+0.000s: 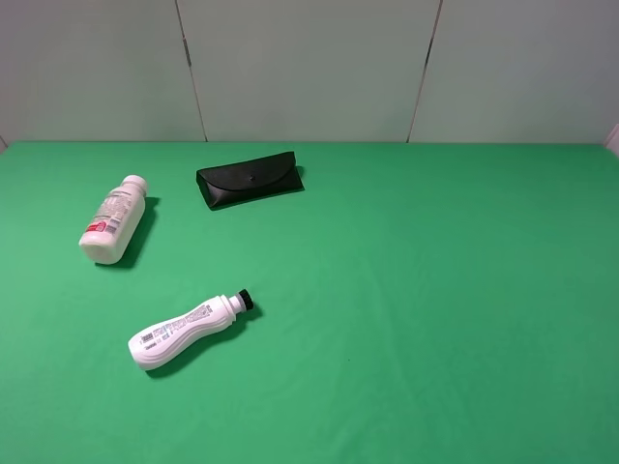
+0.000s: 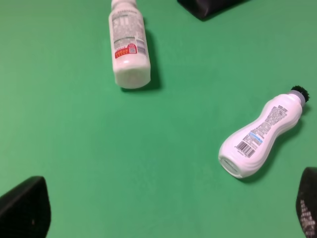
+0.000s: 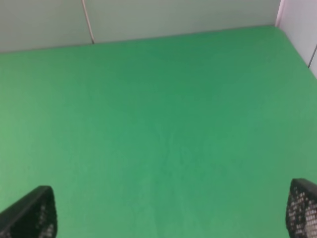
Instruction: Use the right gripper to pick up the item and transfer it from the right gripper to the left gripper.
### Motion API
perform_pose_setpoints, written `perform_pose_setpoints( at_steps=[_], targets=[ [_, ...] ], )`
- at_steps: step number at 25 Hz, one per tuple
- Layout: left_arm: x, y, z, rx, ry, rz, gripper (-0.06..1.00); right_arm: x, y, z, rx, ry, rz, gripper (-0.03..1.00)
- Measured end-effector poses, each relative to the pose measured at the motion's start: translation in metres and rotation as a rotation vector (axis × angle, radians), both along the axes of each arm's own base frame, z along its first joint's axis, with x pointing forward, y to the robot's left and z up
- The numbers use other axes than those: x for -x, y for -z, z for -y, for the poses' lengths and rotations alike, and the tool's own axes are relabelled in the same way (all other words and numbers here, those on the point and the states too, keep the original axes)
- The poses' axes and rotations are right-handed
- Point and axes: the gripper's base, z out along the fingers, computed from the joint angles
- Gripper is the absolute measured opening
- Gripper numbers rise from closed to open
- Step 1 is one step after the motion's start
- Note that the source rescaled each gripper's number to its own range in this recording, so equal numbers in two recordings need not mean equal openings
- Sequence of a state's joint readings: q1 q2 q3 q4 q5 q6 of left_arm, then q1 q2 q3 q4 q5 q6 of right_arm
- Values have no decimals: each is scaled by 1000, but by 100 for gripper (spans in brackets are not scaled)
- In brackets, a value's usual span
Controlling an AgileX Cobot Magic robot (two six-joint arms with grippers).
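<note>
The item (image 1: 114,220), a stubby cream-white bottle with a white cap and a red patch on its label, lies on its side at the left of the green table. The left wrist view shows the item (image 2: 129,47) too. Neither arm appears in the exterior high view. My left gripper (image 2: 163,210) is open, its two fingertips (image 2: 25,210) far apart over bare cloth, short of the item. Far from the item, my right gripper (image 3: 168,213) is open as well, with only green table between its fingertips (image 3: 303,208).
A curvy white bottle with a small black cap (image 1: 189,332) lies on its side at the front left, seen also as the curvy bottle (image 2: 262,133). A flat black glasses case (image 1: 250,178) rests near the back. The table ends at a pale wall (image 1: 309,68).
</note>
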State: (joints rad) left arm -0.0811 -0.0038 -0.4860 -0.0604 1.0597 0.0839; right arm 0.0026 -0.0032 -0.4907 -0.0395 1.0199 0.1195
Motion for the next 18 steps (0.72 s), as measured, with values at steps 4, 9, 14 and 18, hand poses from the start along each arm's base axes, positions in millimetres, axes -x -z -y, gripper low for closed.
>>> perform_pose_setpoints(
  at_steps=[4,9,14,18],
  targets=[
    [0,0,0,-1,-1,0,100,0,0,0,0,0,0,100],
    [0,0,0,-4,-2,0,100,0,0,0,0,0,0,100],
    [0,0,-1,-10,-6,1,100,0,0,0,0,0,0,100],
    [0,0,-3,-30,-19,2,100,0,0,0,0,0,0,100]
  ],
)
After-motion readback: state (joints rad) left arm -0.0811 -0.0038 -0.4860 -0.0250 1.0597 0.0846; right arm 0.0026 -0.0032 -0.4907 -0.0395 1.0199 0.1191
